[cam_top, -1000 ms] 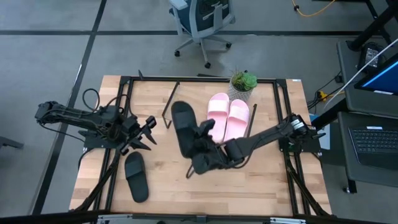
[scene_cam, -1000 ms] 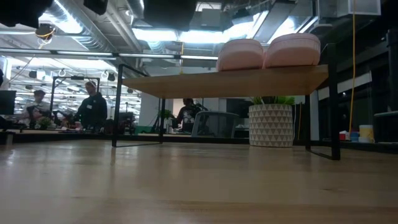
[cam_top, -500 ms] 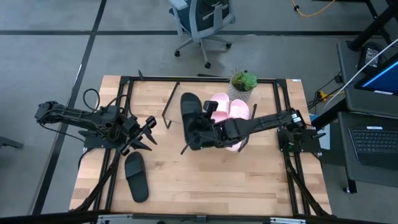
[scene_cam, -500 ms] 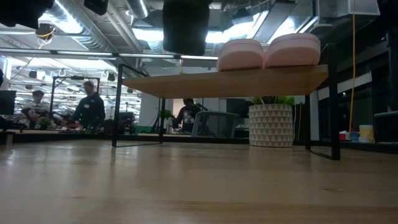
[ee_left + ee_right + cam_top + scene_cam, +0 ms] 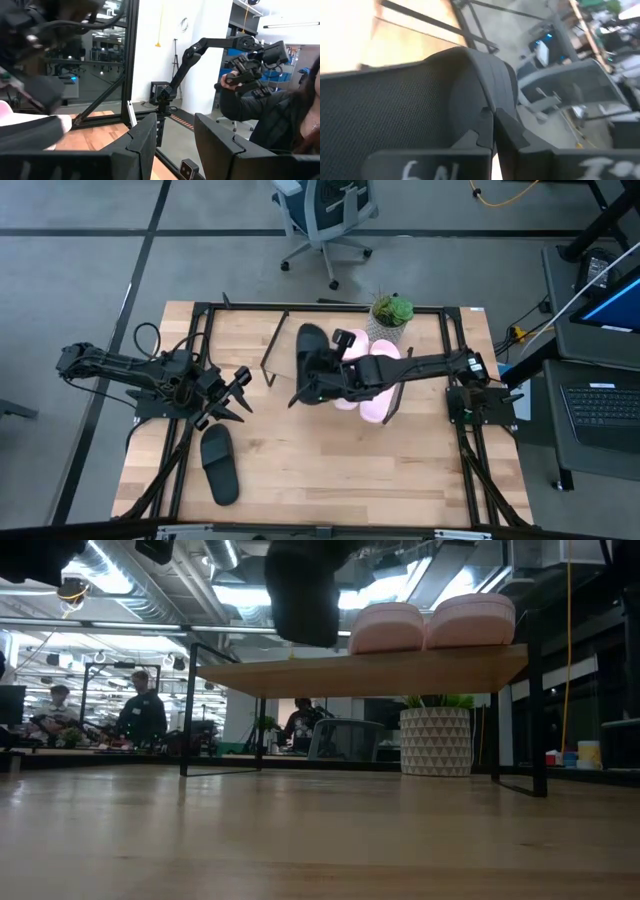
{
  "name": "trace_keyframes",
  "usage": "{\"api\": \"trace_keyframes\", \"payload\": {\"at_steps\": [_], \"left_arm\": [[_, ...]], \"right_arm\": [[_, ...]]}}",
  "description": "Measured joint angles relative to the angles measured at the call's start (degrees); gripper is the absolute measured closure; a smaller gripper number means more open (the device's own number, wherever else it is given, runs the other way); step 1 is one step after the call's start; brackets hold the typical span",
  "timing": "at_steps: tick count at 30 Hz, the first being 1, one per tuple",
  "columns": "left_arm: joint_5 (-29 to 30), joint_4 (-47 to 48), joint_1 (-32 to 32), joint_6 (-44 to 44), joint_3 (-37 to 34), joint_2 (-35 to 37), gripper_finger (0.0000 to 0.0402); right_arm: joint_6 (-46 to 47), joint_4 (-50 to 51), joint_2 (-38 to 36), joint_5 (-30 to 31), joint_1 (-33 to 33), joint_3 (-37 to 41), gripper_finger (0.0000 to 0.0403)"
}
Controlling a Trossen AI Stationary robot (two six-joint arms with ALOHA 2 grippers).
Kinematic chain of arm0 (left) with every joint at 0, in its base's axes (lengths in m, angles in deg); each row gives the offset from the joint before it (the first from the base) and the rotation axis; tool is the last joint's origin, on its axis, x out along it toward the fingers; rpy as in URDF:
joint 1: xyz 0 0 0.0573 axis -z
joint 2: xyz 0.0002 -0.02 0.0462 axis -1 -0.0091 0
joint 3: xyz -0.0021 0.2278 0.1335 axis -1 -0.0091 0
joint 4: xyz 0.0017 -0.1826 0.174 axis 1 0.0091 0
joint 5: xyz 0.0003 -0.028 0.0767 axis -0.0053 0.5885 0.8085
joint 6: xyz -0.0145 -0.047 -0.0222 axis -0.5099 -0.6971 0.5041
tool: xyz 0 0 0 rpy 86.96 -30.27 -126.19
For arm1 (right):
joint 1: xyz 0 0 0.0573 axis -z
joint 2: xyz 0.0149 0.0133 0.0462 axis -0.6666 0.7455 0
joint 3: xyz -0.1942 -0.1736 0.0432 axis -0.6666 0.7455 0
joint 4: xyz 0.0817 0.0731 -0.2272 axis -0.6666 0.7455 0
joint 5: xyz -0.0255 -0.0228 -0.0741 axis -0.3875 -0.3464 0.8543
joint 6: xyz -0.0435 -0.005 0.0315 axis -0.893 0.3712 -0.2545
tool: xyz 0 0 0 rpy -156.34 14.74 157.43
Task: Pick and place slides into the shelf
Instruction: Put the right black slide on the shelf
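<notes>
My right end effector is clenched on a black slide, pinching its strap; in the right wrist view both fingers meet against the dark ribbed strap. The held slide is in the air above the shelf, over the bare part of the board just beside the two pink slides. From table height its dark toe end hangs above the board's top, apart from it, next to the nearer pink slide. Both pink slides sit side by side on the shelf top, toward the end where the potted plant stands behind the rack; my right arm crosses over them in the high view, so only parts of them show. The second black slide lies flat on the wooden surface, in the near-left part, well apart from the shelf. My left end effector hangs over the left side of the surface, near that second black slide but not touching it, fingers spread and holding nothing. In the left wrist view a person's dark sleeve shows in the room beyond the surface. Through the shelf's black legs, the low view shows people seated and standing far back in the room.
</notes>
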Motion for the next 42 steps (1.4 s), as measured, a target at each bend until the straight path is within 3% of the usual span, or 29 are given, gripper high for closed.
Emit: {"api": "trace_keyframes", "payload": {"at_steps": [7, 42], "left_arm": [[0.00, 0.00, 0.00, 0.02, 0.00, 0.00, 0.0278], [1.97, -0.02, 0.00, 0.00, -0.04, -0.02, 0.0278]], "right_arm": [[4.08, 5.81, 0.02, 0.29, 1.29, 0.02, 0.0397], [2.68, 5.16, 4.05, -5.25, 6.05, 0.13, 0.0397]]}}
